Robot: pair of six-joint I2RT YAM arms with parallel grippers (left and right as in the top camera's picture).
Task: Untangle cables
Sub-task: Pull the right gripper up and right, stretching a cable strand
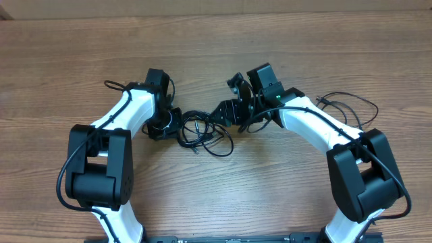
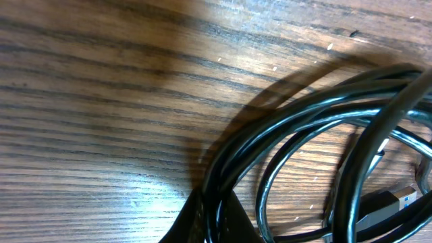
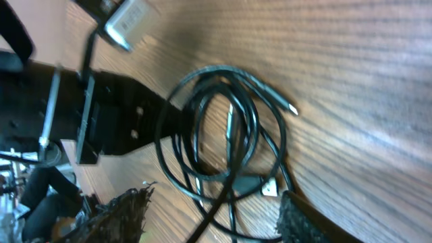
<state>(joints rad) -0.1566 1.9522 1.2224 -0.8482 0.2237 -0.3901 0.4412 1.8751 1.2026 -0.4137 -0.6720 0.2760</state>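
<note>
The cables [image 1: 202,131] lie as a bundle of thin black loops on the wooden table between my two grippers. My left gripper [image 1: 169,125] is at the bundle's left edge. In the left wrist view its fingers [image 2: 212,219] are shut on a few strands of the cable loops [image 2: 297,128]. My right gripper [image 1: 225,111] is at the bundle's upper right. In the right wrist view its fingers [image 3: 216,216] are open, with the cable loops [image 3: 223,128] just ahead and some strands running between them. A silvery-tipped plug [image 3: 291,109] sticks out at the bundle's front.
A USB plug [image 2: 395,199] lies inside the loops; it also shows in the right wrist view [image 3: 268,186]. Another thin black cable [image 1: 351,108] lies in loose loops beside the right arm. The left gripper's black body [image 3: 115,118] shows in the right wrist view.
</note>
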